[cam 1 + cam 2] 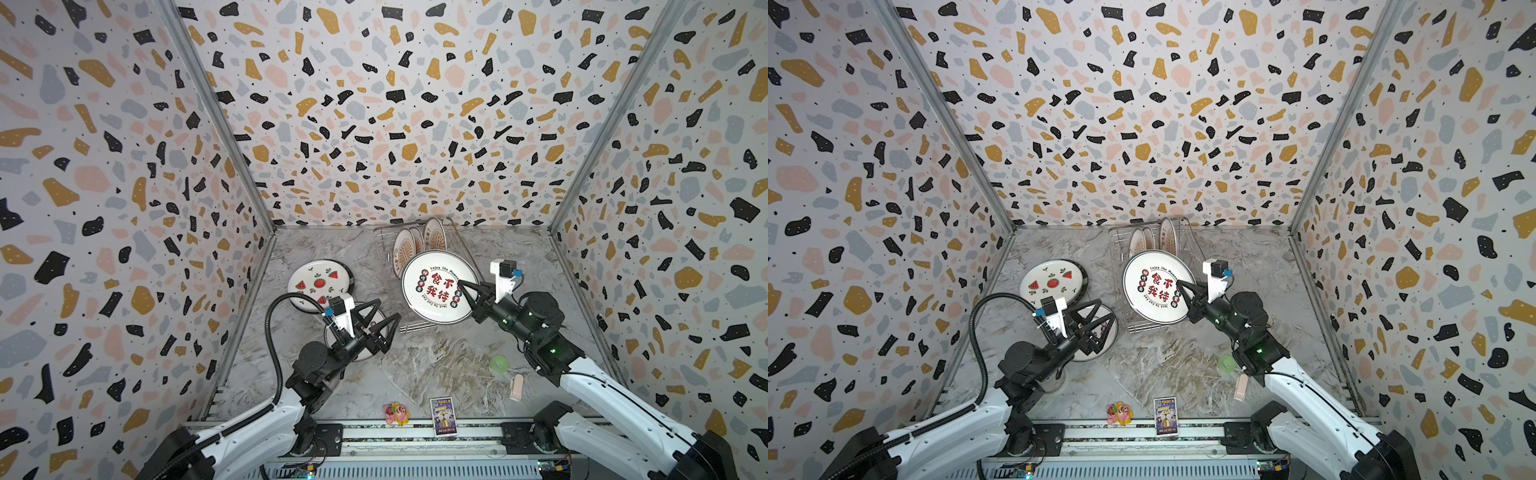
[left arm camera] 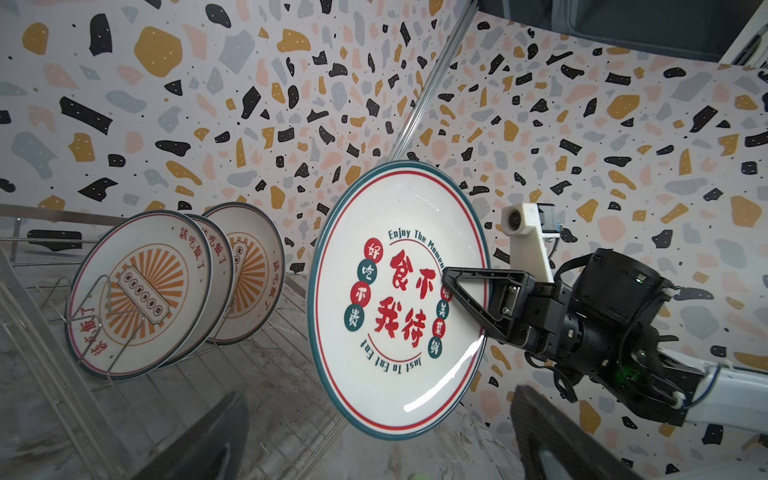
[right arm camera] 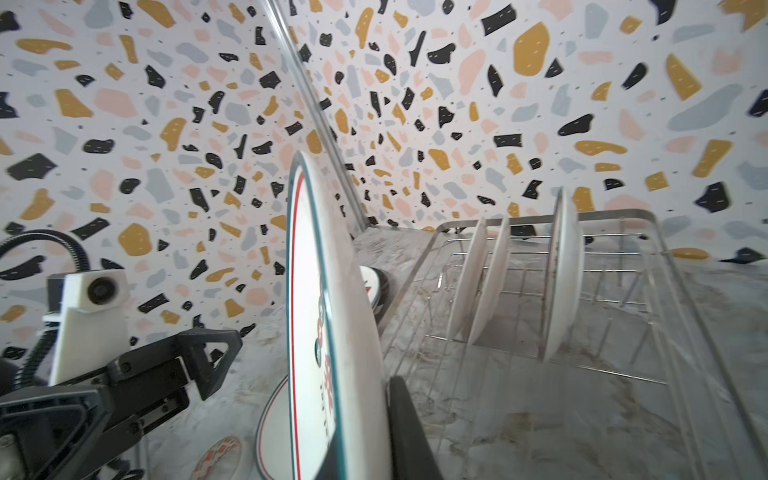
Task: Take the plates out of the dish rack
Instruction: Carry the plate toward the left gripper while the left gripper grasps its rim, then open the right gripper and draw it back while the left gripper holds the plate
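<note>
My right gripper (image 1: pixel 461 286) is shut on the rim of a white plate with red characters (image 1: pixel 434 291), holding it on edge over the near end of the dish rack (image 1: pixel 453 232); in the right wrist view the plate (image 3: pixel 332 311) sits between my fingers. Three orange sunburst plates (image 2: pixel 141 291) stand in the rack's prongs. A watermelon plate (image 1: pixel 320 282) lies flat on the table to the left. My left gripper (image 1: pixel 387 311) hangs open and empty above another flat plate (image 1: pixel 1096 338), left of the held one.
A small green round thing (image 1: pixel 498 363), a pink item (image 1: pixel 516 386), a printed card (image 1: pixel 442 415) and a small toy (image 1: pixel 397 413) lie on the marble table near the front edge. Terrazzo-patterned walls close in three sides.
</note>
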